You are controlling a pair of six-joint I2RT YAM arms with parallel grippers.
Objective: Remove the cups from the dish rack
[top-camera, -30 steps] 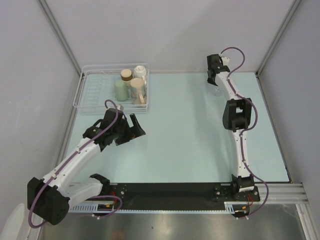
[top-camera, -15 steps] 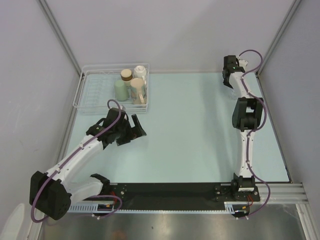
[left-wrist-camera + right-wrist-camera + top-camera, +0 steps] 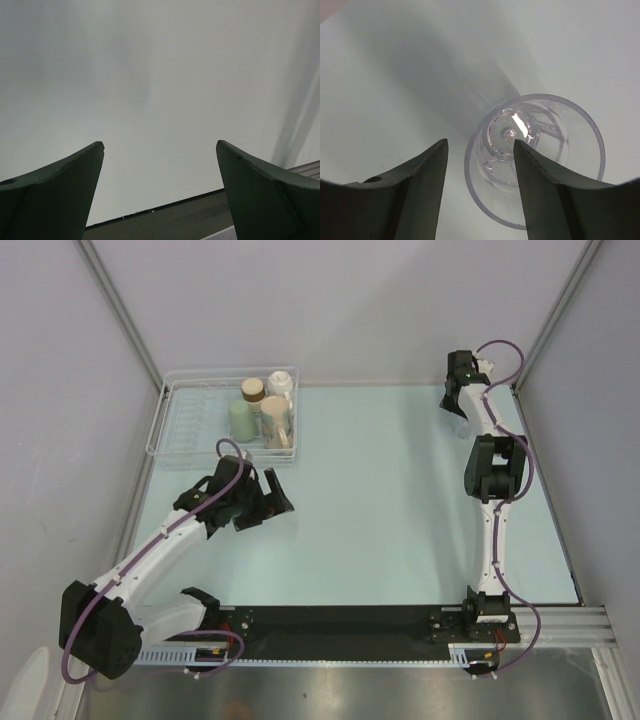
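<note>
Four cups stand in the right end of the dish rack (image 3: 180,425): brown (image 3: 253,390), white (image 3: 281,385), pale green (image 3: 241,421) and beige (image 3: 275,421). The clear glass cup (image 3: 555,145) stands upright on the table at the far right. My right gripper (image 3: 480,142) (image 3: 452,408) is open just above it, and the cup's near wall lies between the parted fingers without being pinched. Just in front of the rack's right corner, my left gripper (image 3: 270,502) (image 3: 160,143) is open wide and holds nothing.
The pale blue table (image 3: 370,500) is walled in by grey panels on three sides. The right arm stretches along the right side to the back corner. A black rail (image 3: 340,625) runs along the near edge.
The right arm swung right toward the back corner with the glass cup, then its jaws parted off the cup. The left arm shifted only slightly.
</note>
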